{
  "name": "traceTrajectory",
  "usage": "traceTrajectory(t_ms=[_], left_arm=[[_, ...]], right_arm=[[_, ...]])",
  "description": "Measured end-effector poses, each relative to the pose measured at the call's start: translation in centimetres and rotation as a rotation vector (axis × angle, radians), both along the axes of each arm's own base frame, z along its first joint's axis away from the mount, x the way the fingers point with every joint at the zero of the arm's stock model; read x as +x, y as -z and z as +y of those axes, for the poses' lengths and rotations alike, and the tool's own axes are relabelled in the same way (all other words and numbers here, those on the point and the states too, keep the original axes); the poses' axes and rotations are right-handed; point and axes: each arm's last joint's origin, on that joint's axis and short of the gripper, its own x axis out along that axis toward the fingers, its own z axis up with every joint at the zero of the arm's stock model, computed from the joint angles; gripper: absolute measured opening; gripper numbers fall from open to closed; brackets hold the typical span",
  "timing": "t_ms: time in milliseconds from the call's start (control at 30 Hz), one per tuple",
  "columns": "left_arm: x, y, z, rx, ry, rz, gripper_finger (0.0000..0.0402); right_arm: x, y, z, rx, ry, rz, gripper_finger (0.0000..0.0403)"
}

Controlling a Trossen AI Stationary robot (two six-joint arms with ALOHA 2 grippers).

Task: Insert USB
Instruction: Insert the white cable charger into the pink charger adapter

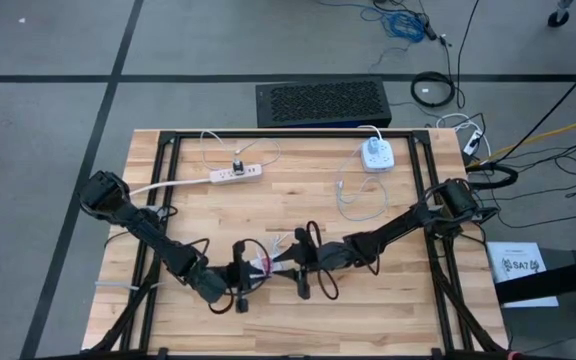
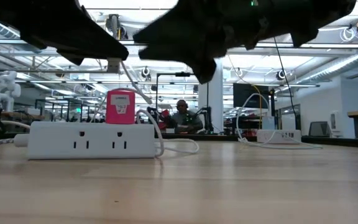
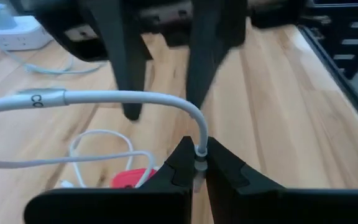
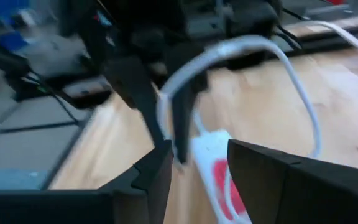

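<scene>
Near the front centre of the worktop [image 1: 388,300], left gripper [image 3: 196,163]: jaws clenched on the white USB cable [image 3: 117,98] at its plug end. Right gripper [image 4: 194,163], just to its right: jaws released, set apart above a white-and-red block [image 4: 213,165] without gripping it. Far left: white power strip [image 1: 236,173] carrying 1 black plug [image 2: 120,106]. Far right: 1 white-and-blue charger [image 1: 375,154].

Black perforated box [image 1: 320,103] and floor cables [image 1: 433,90] beyond table [image 1: 398,310]
</scene>
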Motion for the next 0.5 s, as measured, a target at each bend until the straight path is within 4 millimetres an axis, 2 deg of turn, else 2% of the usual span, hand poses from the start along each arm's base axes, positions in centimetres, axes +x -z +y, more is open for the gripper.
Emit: traceTrajectory(t_ms=[267, 500], left_arm=[[0.2, 0.0, 0.2, -0.018, 0.034, 0.018, 0.0023], [0.7, 0.0, 0.9, -0.024, 0.016, 0.019, 0.0023]], right_arm=[[0.6, -1.7, -0.3, 0.083, -0.088, -0.112, 0.0141], [1.8, -2.8, -0.2, 0.068, -0.051, -0.048, 0.0115]])
